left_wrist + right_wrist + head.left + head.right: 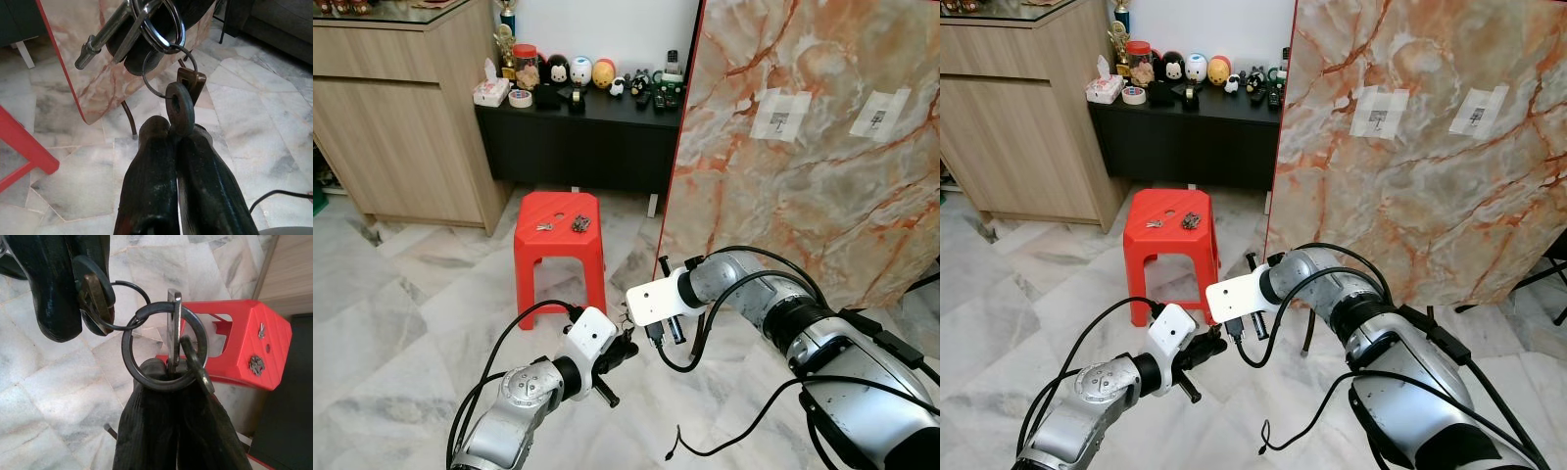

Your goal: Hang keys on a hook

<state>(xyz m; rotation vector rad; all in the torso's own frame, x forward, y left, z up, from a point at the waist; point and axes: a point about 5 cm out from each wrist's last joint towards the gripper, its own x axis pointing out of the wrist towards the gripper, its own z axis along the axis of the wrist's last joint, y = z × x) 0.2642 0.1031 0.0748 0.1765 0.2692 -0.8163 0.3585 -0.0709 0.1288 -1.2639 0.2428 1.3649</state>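
Both grippers are clamping one key bunch [161, 350]: right gripper [168, 372] pinching a flat silver key on the large ring, left gripper [178, 129] gripping a key at ten o'clock.

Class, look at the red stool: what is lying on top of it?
On the red stool's top lie a small set of keys and a darker bunch; which items make up the dark bunch is too small to tell.

Silver jointed arms, white wrist blocks, looping black cables, scuffed black end-effector fingers [146, 186]
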